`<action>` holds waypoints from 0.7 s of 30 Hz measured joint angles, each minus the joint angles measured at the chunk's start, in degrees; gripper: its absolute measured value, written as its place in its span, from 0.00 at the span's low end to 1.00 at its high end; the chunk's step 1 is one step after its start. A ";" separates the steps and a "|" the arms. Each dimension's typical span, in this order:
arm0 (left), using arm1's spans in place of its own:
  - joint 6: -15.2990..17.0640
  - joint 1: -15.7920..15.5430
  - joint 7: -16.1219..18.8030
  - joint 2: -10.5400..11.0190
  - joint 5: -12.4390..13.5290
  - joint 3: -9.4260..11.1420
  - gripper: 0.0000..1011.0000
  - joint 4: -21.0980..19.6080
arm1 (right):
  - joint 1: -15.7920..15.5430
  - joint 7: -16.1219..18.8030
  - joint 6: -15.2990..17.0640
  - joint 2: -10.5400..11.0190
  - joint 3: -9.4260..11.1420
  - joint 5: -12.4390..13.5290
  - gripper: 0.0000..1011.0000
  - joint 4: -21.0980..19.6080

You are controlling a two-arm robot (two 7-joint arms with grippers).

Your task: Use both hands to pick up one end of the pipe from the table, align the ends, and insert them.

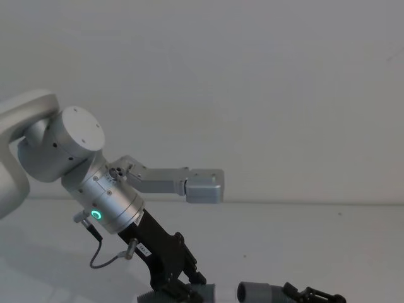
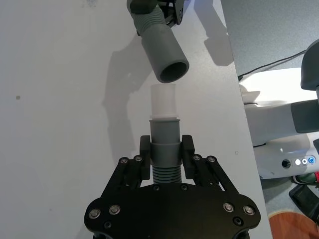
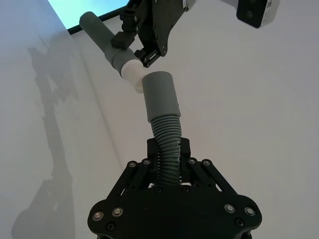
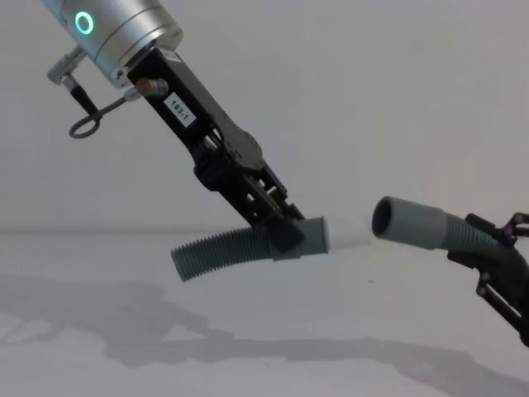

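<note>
- White table (image 4: 99, 364) below, plain wall behind.
- Left hand (image 4: 277, 227) clamped on the white-tipped hose piece (image 4: 248, 246), held above the table.
- Right hand (image 3: 169, 164) grips the socket hose piece (image 3: 162, 107).
- White tip (image 4: 351, 234) just short of the socket cuff (image 4: 405, 222), not inserted.

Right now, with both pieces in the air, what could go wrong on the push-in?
The white tip sits just short of the socket cuff, which looks angled off its axis in the left wrist view, so it may catch the rim. The right gripper holds ribbed hose well behind that cuff, so it could buckle.
</note>
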 joint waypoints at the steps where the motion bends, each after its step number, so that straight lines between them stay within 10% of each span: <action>1: 0.00 -0.03 -0.01 -0.04 -0.02 0.04 0.33 0.08 | 0.04 -0.38 -0.16 -0.02 0.03 -0.44 0.21 0.07; 21: -0.22 -1.00 -0.35 -0.50 -0.65 1.29 0.33 1.18 | 1.04 -7.44 -1.14 -0.38 0.45 -9.14 0.21 2.00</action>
